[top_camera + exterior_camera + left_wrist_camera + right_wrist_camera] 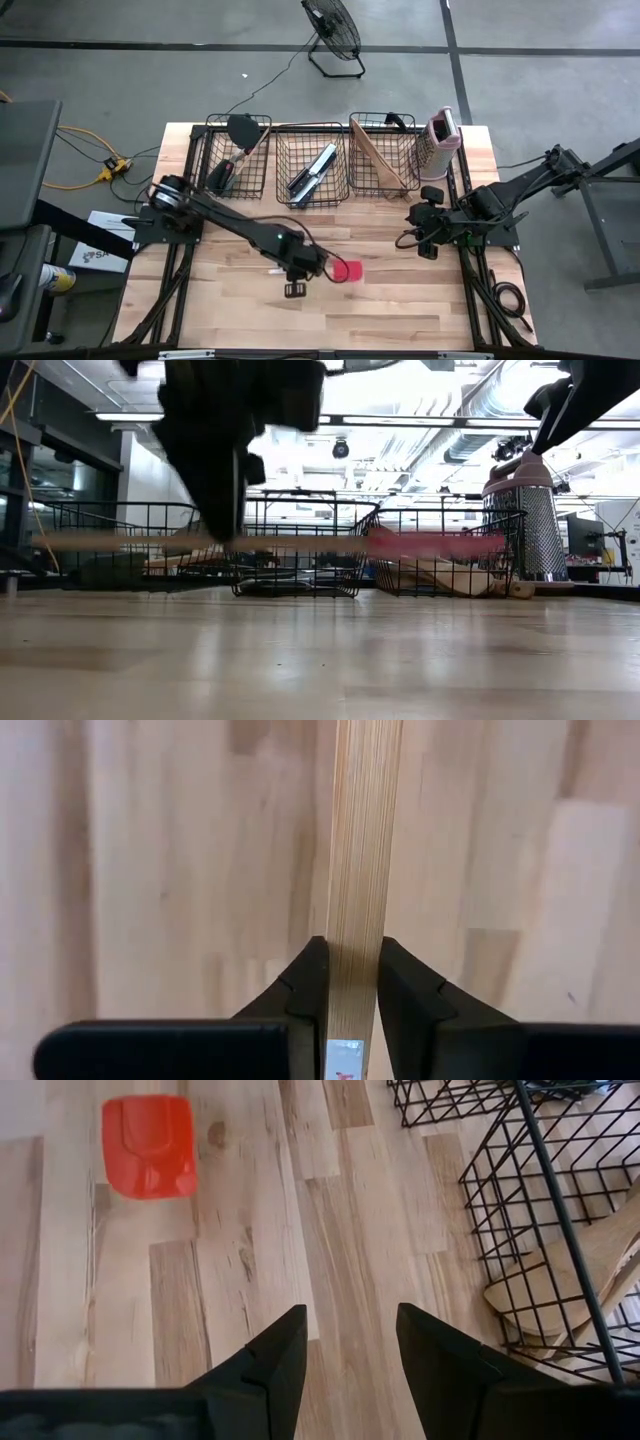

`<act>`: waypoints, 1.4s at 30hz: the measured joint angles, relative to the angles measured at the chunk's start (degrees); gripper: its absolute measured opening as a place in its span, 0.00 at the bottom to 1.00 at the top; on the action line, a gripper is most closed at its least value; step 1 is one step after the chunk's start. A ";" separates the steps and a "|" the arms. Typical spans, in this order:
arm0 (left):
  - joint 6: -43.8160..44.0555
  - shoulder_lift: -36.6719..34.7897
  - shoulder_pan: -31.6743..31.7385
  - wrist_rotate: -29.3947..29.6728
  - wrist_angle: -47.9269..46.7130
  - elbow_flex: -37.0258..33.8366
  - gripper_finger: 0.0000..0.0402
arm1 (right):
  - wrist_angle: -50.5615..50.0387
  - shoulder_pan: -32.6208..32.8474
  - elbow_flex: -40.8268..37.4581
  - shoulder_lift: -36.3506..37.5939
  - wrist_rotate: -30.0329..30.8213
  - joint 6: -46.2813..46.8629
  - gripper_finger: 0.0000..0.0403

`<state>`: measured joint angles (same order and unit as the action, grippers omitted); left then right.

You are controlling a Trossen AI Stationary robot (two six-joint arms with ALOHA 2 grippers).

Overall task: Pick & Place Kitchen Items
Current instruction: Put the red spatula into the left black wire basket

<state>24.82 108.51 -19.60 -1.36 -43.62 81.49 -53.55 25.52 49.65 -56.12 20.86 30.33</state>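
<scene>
The left gripper (pixel 352 982) is clenched on the pale wooden handle of a red-headed spatula (pixel 347 271), its two dark fingers (pixel 305 988) pressing the handle from both sides. In the low view the spatula hangs level above the table (pixel 400 310), clear of the boards, with its red head toward the right. From above, this gripper sits near the middle of the table, a little toward the near edge.

A small white label shows at the handle's near end between the fingers, with a red mark on it; nothing on it can be read. A white box on the floor left of the table carries dark lettering that is too small to make out.

The right gripper (pixel 345 1355) hovers over the right part of the table, fingers apart with nothing between them, the red head in sight beyond it.

Three black wire baskets stand in a row along the far edge. The left basket (pixel 238 160) holds dark-headed spatulas, the middle basket (pixel 311 165) holds black-handled knives (pixel 313 172), and the right basket (pixel 383 155) holds wooden spoons and spatulas (pixel 380 160). A pink-and-white box grater (pixel 440 140) stands upright just right of the right basket.

The table is light butcher-block wood. The floor around it is grey concrete crossed by dark lines; a black floor fan (pixel 333 32) stands beyond the far edge, and a yellow cable lies at the left. Across the table, ceiling ducts and strip lights show.
</scene>
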 joint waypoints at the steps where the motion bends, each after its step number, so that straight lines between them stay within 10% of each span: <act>1: 0.29 -0.93 0.05 0.07 -0.08 0.00 0.14 | -0.03 0.00 0.00 0.00 0.00 0.02 0.37; 9: 4.02 -10.61 0.03 7.49 -5.36 0.13 0.14 | -0.26 0.00 0.00 0.00 -0.01 0.02 0.37; 25: 32.28 -26.91 0.62 44.52 -31.60 0.24 0.14 | -0.14 -0.02 0.02 -0.02 0.11 0.04 0.37; 42: 36.13 -24.66 20.46 52.73 -46.36 -4.36 0.14 | 0.83 -0.02 0.02 -0.02 0.17 0.04 0.37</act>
<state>60.95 83.85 0.86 51.37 -89.98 77.13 -52.72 25.50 49.67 -56.14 21.04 30.37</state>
